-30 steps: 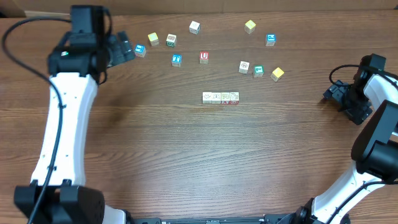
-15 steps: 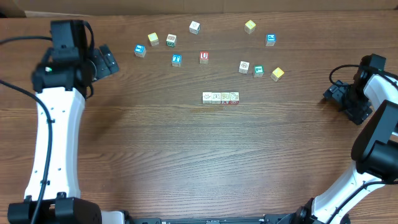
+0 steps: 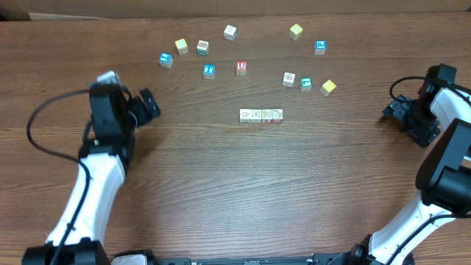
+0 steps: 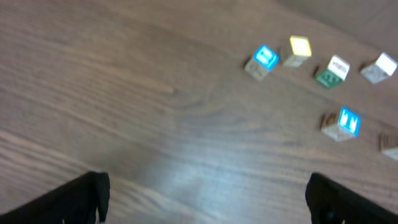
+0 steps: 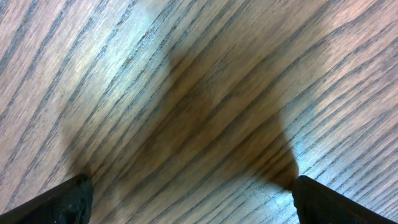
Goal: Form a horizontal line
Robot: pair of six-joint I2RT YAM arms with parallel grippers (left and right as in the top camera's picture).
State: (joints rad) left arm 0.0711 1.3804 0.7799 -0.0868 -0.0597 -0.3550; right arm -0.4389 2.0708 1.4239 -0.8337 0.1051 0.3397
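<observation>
The horizontal line (image 3: 261,115) is a straight row of several small whitish cubes with faint green and red tops, touching, at the middle of the table. My left gripper (image 3: 147,105) is open and empty, well left of the row; its wrist view (image 4: 205,199) shows bare wood between the fingers. My right gripper (image 3: 394,112) is open and empty at the far right edge, low over bare wood in the right wrist view (image 5: 186,193).
Loose cubes lie scattered behind the row: blue-marked ones (image 3: 165,59) (image 3: 209,71) (image 3: 320,46), yellow ones (image 3: 181,46) (image 3: 296,31) (image 3: 328,87), a red "U" cube (image 3: 241,68), a teal one (image 3: 305,84) and whitish ones (image 3: 230,32) (image 3: 288,78). Some show in the left wrist view (image 4: 264,57).
My left arm has swung back from the far left cubes toward the near left, its gripper moving down and away from the blue-marked cube. The right arm and the row have not moved.
</observation>
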